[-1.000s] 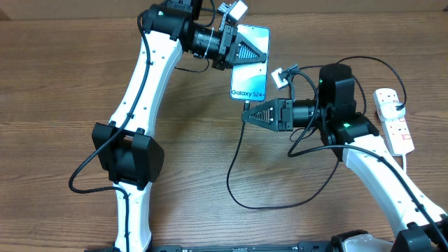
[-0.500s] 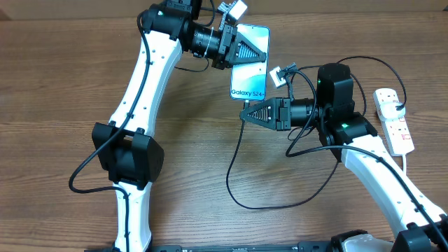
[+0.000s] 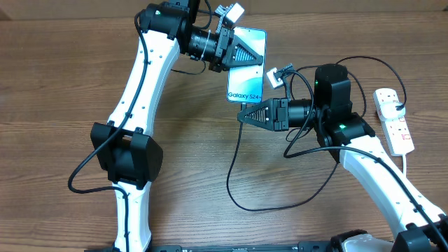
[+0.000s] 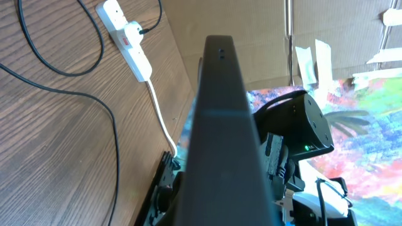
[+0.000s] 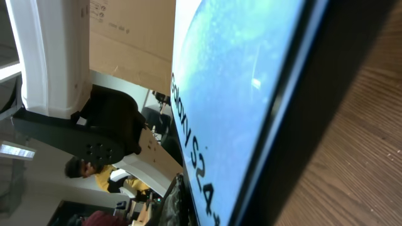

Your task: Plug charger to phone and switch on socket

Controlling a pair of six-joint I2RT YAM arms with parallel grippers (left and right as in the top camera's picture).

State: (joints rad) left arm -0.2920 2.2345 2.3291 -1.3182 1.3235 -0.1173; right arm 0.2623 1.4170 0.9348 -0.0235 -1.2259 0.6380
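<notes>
1. phone (image 3: 245,77): 12 o'clock, gripped by left gripper (image 3: 260,52).
2. charger (image 3: 228,183): tip seemingly pinched in clenched right gripper (image 3: 242,115), 6 o'clock of phone. Align squarely; push gently.
3. socket (image 3: 393,120): 3 o'clock.

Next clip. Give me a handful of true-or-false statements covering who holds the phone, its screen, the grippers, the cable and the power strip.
1. The left gripper grips the phone. True.
2. The phone's screen is dark. False: it is lit and reads Galaxy S24.
3. The right gripper is wide open. False: it is shut, its tips just under the phone's lower edge.
4. The charger loops across the table. True.
5. The socket lies on the robot's left. False: it lies far to the right.
</notes>
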